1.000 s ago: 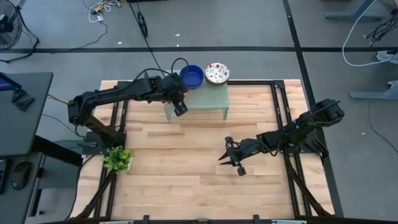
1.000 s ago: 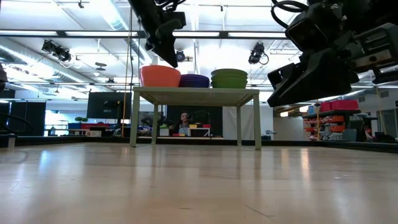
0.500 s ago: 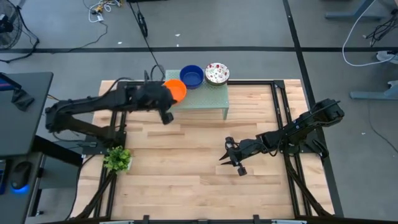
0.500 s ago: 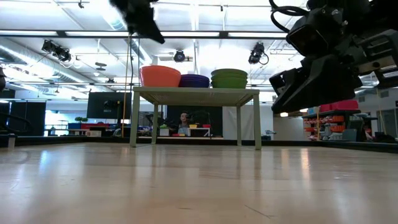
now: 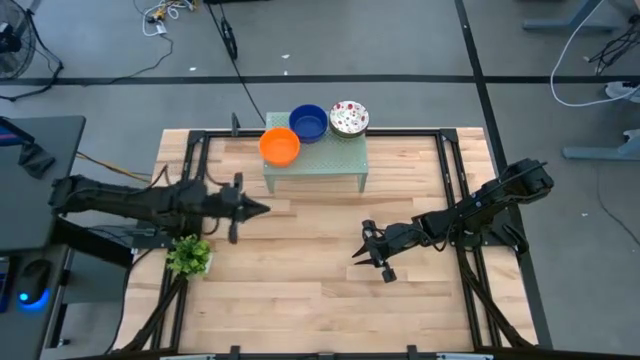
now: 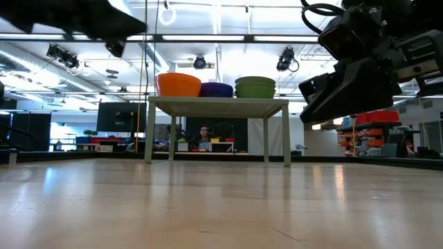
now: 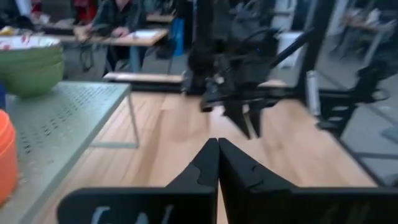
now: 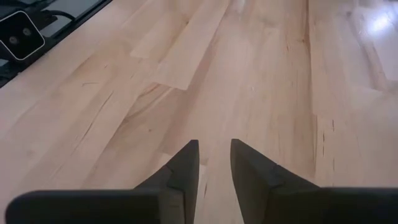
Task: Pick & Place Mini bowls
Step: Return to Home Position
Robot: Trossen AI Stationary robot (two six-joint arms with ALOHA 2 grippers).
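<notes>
The left tool (image 5: 257, 208), fingers together, is empty; the bowls (image 5: 308, 123) sit on the stand (image 5: 335, 160) ahead of it. The right tool (image 5: 360, 250) is slightly apart.

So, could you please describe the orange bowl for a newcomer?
On the wooden table stands a mint-green perforated stand. Three bowls sit in a row on it; the orange bowl is at the robot's left end, the only plain orange one beside the blue bowl and speckled white bowl.
</notes>
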